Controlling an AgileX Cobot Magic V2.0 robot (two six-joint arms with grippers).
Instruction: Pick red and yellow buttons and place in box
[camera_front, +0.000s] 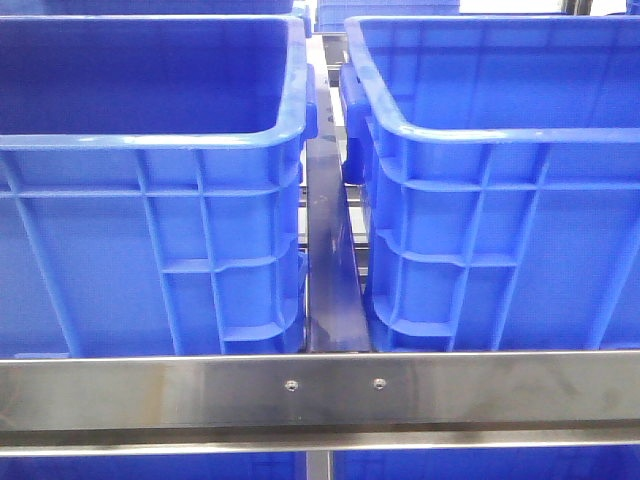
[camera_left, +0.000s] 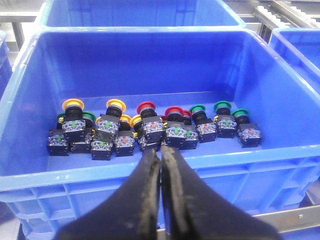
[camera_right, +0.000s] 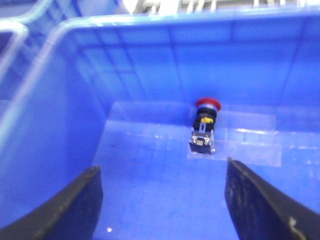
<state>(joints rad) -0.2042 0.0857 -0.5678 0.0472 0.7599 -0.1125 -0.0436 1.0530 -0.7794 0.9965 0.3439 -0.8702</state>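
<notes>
In the left wrist view a blue bin (camera_left: 150, 170) holds a row of push buttons on black switch blocks: yellow buttons (camera_left: 73, 104) at one end, red buttons (camera_left: 146, 107) in the middle, green buttons (camera_left: 222, 106) at the other end. My left gripper (camera_left: 161, 152) is shut and empty, its tips over the bin's near rim, short of the red buttons. In the right wrist view one red button (camera_right: 205, 125) lies alone on the floor of a blue box (camera_right: 150, 65). My right gripper (camera_right: 161, 177) hangs wide open inside that box, apart from the button.
The front view shows mainly two tall blue bins, a left bin (camera_front: 150, 200) and a right bin (camera_front: 500, 200), with a narrow gap (camera_front: 328, 240) between them and a steel rail (camera_front: 320, 392) across the front. More blue bins (camera_left: 140, 12) stand behind the left one.
</notes>
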